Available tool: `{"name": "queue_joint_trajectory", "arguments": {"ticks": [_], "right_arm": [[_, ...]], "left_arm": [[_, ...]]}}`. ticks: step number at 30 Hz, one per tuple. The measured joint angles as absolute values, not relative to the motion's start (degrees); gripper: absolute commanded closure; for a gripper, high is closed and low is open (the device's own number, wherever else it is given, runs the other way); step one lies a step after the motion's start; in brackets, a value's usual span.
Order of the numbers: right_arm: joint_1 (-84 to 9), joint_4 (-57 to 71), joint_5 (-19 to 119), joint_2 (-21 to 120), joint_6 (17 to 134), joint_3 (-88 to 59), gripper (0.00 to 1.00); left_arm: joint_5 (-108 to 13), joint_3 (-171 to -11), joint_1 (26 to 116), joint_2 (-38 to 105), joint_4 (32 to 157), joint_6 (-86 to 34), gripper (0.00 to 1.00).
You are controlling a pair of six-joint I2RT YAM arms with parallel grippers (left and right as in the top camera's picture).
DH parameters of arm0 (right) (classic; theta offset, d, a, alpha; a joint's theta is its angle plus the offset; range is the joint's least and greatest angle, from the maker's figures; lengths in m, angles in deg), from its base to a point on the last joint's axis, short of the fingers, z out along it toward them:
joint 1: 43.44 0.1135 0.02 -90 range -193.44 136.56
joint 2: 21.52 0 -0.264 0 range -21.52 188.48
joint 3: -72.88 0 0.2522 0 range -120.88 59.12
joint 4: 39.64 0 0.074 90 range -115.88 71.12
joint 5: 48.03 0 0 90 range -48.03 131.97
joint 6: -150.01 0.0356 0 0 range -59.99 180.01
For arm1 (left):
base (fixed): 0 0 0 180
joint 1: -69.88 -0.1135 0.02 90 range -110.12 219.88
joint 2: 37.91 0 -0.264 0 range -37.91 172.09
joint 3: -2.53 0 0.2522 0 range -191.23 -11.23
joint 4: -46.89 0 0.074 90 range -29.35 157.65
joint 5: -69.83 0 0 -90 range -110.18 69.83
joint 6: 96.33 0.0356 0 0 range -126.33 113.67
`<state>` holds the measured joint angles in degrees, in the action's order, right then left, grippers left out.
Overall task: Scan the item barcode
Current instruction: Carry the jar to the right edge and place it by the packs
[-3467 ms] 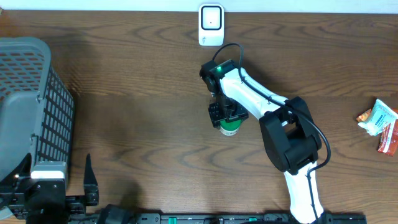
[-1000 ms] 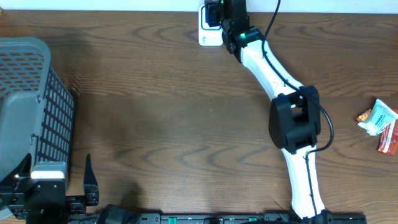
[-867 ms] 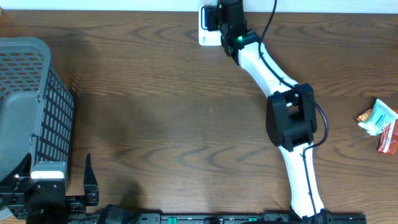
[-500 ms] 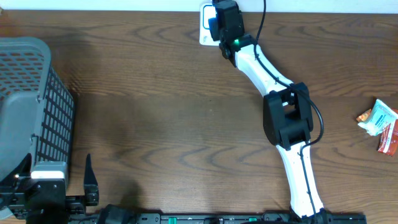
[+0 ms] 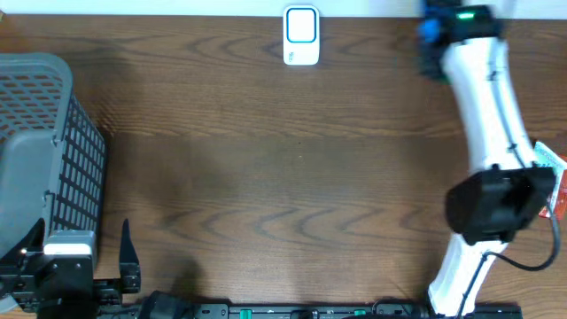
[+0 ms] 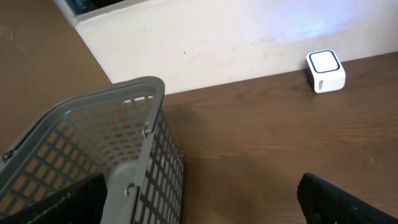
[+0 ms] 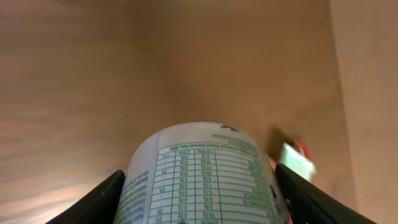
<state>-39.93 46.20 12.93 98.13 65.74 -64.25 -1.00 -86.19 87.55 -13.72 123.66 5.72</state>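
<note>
At the near edge, the left tool (image 6: 202,179) is held high beside the grey mesh basket (image 5: 44,133), its two black fingers spread wide with nothing between them. The basket takes up the left end of the brown wooden surface (image 5: 266,177).

Near the right edge, some small snack packets (image 7: 291,158) lie partly hidden by the elbow of the right arm (image 5: 487,106) in the overhead view. The arm reaches from the near edge up towards the far right corner.

Out at its end, the right tool (image 7: 199,177) pinches a white bottle (image 7: 205,158), one finger on each side. The bottle's green-printed nutrition table faces the wrist camera. The overhead view is blurred here, so the bottle cannot be made out in it.

The white barcode scanner (image 5: 301,35) stands at the far edge near the middle, well to the left of the bottle.
</note>
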Motion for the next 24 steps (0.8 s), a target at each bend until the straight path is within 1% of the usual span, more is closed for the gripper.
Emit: {"name": "queue_joint_trajectory", "arguments": {"ticks": [4,6,13,16,18,20,24], "right_arm": [[-51.8,48.1,17.5,100.9,69.9,-63.7,0.49],[-56.2,48.2,20.9,102.1,70.9,-63.3,0.48],[-67.7,47.5,32.0,103.0,73.4,-61.7,0.49],[-70.2,44.6,34.5,103.8,74.1,-58.8,0.49],[-70.8,42.1,35.4,105.1,74.3,-55.9,0.47],[-70.8,38.6,36.3,106.8,74.5,-51.6,0.44],[-70.4,32.9,37.3,109.0,75.1,-45.3,0.44]], "left_arm": [[-1.0,-86.2,87.5,-13.7,123.7,5.7,0.02],[-1.0,-86.2,87.5,-13.7,123.7,5.7,0.02],[-1.0,-86.2,87.5,-13.7,123.7,5.7,0.02],[-1.0,-86.2,87.5,-13.7,123.7,5.7,0.02],[-1.0,-86.2,87.5,-13.7,123.7,5.7,0.02],[-1.0,-86.2,87.5,-13.7,123.7,5.7,0.02],[-1.0,-86.2,87.5,-13.7,123.7,5.7,0.02]]}}
